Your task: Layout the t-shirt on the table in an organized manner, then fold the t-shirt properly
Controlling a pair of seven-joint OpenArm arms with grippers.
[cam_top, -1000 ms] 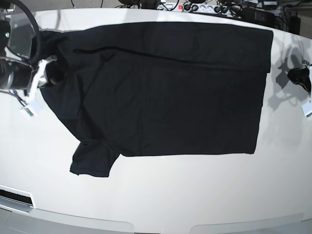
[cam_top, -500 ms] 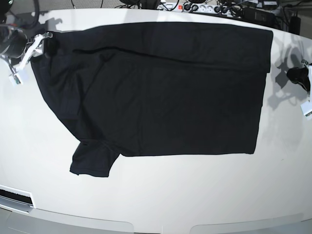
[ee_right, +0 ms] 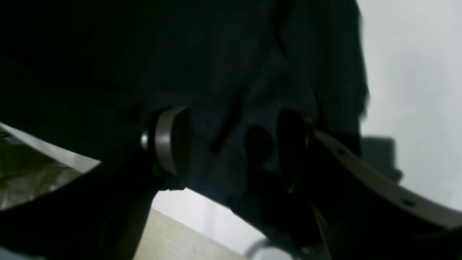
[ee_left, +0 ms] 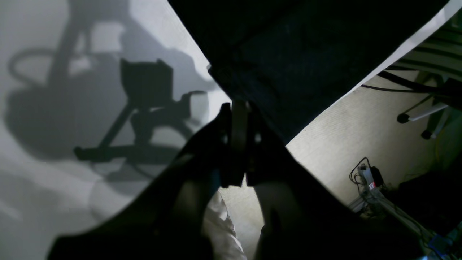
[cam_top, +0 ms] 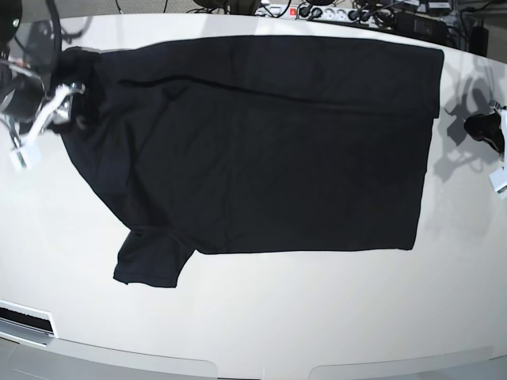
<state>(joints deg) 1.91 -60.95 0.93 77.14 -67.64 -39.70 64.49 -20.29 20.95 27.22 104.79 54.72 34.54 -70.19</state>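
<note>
The black t-shirt [cam_top: 269, 142] lies spread flat on the white table [cam_top: 277, 317], hem to the right and neck to the left. One short sleeve sticks out at the lower left. My right gripper [cam_top: 70, 107] stands open at the shirt's upper left shoulder. In the right wrist view its fingers [ee_right: 173, 141] are wide apart over dark fabric [ee_right: 216, 54]. My left gripper [cam_top: 478, 127] hovers just right of the hem's upper corner, apart from the cloth. In the left wrist view it [ee_left: 238, 112] is shut, with the shirt's corner [ee_left: 288, 54] beyond it.
Cables and a power strip [cam_top: 333, 12] run behind the table's far edge. The left wrist view looks past the table edge to the floor, with a cable bundle [ee_left: 368, 177] and a chair castor [ee_left: 402, 118]. Arm shadows fall on the tabletop at the right.
My right gripper opened its jaws and swung up along the shirt's left shoulder, then back down a little. The upper left sleeve still lies about where it did. The left arm barely moved.
</note>
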